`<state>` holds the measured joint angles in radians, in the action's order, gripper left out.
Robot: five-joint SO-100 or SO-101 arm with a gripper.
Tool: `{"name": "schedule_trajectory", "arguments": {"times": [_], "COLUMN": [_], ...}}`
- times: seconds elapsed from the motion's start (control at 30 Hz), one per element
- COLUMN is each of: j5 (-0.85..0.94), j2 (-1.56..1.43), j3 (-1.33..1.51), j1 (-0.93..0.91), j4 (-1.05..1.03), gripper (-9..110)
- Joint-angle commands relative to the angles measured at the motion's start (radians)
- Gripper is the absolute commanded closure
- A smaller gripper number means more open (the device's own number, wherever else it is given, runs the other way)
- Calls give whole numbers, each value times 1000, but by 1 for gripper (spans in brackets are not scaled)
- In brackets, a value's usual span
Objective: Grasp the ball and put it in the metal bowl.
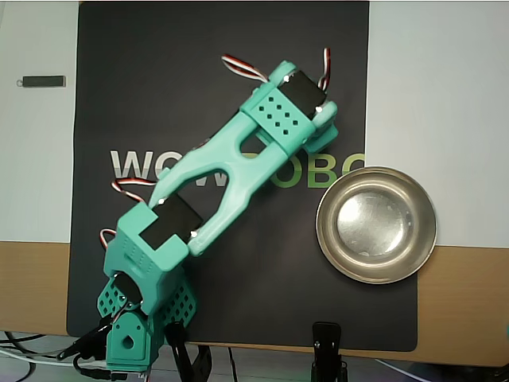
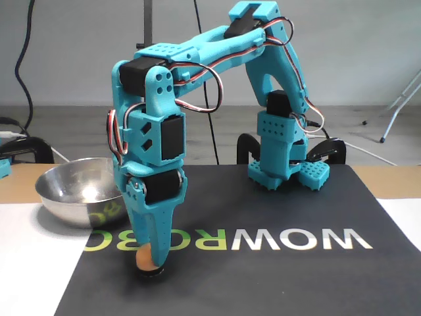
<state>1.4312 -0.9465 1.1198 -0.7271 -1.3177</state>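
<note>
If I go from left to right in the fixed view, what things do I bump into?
Metal bowl → ball, down on the black mat with the tool closed around it → the arm's base → a thin white stand leg.

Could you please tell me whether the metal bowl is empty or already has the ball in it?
Empty. The overhead view shows the metal bowl with a bare bottom, and the fixed view shows the ball at the gripper tips, down by the mat.
</note>
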Motion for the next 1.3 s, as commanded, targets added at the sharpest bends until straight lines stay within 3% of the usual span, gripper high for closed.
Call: {"name": "schedule_trajectory", "arguments": {"times": [0.0,1.27], "j5": [-2,5], "j2": [11,83], "j3": [-51,-130], "j1": [0,-5], "j4": [5,-9], "gripper": [53,53]}}
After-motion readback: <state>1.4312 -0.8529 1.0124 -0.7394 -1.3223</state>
